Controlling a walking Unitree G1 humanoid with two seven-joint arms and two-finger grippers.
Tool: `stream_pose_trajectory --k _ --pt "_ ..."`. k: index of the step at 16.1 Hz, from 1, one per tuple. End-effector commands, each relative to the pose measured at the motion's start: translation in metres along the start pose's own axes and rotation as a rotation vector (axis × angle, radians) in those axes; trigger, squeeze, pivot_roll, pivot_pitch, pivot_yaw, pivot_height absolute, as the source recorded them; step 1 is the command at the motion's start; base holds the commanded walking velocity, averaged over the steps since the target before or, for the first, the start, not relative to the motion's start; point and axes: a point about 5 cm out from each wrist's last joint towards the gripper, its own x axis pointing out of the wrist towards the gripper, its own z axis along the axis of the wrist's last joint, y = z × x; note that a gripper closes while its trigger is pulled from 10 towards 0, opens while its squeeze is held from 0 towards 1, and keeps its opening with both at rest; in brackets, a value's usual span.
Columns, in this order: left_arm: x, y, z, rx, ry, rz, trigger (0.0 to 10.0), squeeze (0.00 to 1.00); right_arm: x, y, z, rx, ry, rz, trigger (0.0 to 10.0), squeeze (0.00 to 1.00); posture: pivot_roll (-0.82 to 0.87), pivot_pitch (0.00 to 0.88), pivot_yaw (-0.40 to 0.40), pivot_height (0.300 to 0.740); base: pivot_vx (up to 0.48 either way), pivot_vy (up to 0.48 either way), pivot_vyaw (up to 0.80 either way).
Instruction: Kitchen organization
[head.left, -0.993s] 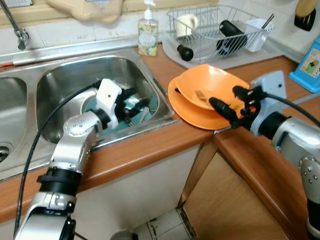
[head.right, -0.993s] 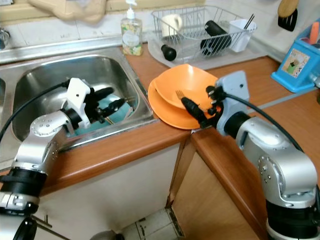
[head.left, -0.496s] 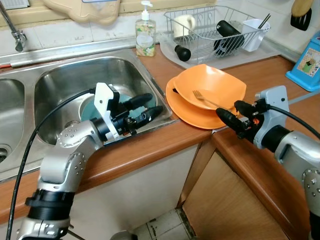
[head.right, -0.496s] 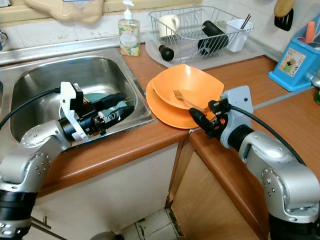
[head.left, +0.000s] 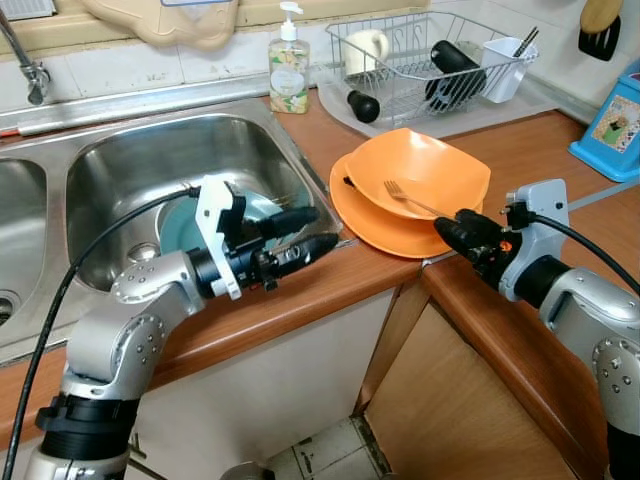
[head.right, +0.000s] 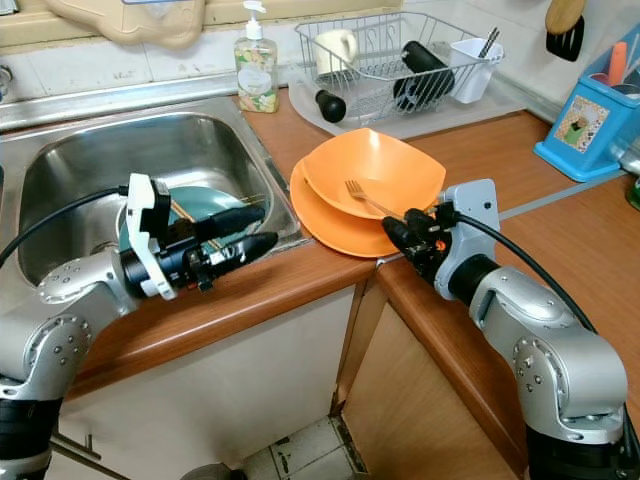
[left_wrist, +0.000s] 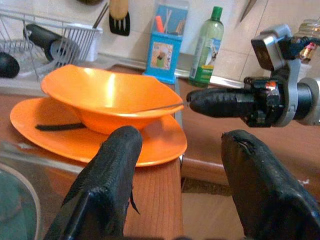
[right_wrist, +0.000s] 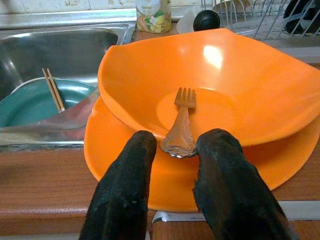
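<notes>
An orange bowl (head.left: 435, 165) sits on an orange plate (head.left: 372, 225) on the wooden counter. A metal fork (right_wrist: 178, 125) lies in the bowl, its handle sticking out over the rim toward me. My right gripper (head.left: 447, 229) is at the bowl's near rim, shut on the fork's handle end. My left gripper (head.left: 322, 228) hovers open over the sink's right edge, pointing at the plate with nothing between its fingers (left_wrist: 117, 165). A teal plate (head.left: 178, 222) with chopsticks (right_wrist: 53, 89) lies in the sink (head.left: 150, 155).
A wire dish rack (head.left: 430, 50) with a mug and dark items stands behind the bowl. A soap bottle (head.left: 288, 62) is by the sink's back corner. A blue box (head.left: 608, 122) and a green bottle (left_wrist: 210, 47) stand at the far right. The counter turns a corner under my right arm.
My left gripper rose out of the sink and swung right to the counter edge. My right gripper moved onto the fork's handle and its fingers drew together on it.
</notes>
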Motion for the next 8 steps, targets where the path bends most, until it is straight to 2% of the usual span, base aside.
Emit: stream_pose_trajectory --k 1,6,8 --pt "0.002 -0.003 0.003 0.011 0.01 -0.011 10.0 0.0 0.0 -0.004 0.002 0.005 -0.016 -0.022 0.0 0.0 -0.15 0.0 0.009 0.74 0.0 0.0 0.0" --pt "0.004 -0.003 0.003 0.008 0.035 -0.01 10.0 0.0 0.0 -0.005 0.007 0.0 -0.038 -0.026 0.0 0.0 -0.15 0.0 0.009 0.74 0.0 0.0 0.0" --pt "0.007 -0.001 0.005 0.049 0.039 0.017 10.0 0.0 -0.001 -0.006 0.014 -0.015 -0.06 -0.023 0.0 0.0 -0.15 0.0 0.01 0.74 0.0 0.0 0.0"
